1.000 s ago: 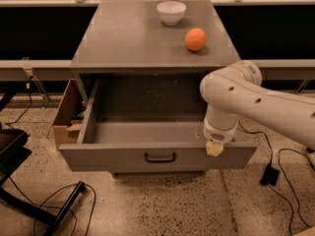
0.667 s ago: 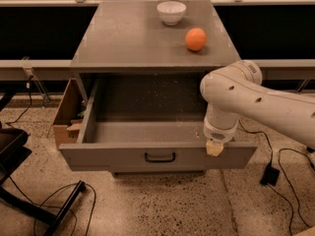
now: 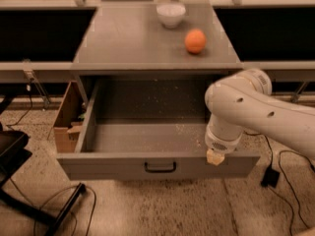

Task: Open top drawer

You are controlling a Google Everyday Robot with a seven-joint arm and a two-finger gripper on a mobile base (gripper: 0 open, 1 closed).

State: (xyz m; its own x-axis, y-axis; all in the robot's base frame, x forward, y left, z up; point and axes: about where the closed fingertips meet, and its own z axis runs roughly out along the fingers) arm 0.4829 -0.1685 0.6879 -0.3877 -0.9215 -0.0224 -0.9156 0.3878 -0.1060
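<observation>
The top drawer (image 3: 118, 167) of the grey cabinet stands pulled far out, showing a deep grey, pale-speckled interior (image 3: 147, 132). Its small black bar handle (image 3: 160, 167) sits in the middle of the front panel. My gripper (image 3: 215, 157) hangs from the white arm (image 3: 256, 112) at the drawer's front right, over the top edge of the front panel, right of the handle. Only a pale tip of it shows below the wrist. No other drawers show.
On the cabinet top (image 3: 123, 38) stand a white bowl (image 3: 171, 14) and an orange (image 3: 195, 41). A cardboard box (image 3: 66, 119) sits on the floor left of the drawer. Black cables and a dark stand (image 3: 29, 200) lie at the lower left. A black plug (image 3: 270, 176) lies right.
</observation>
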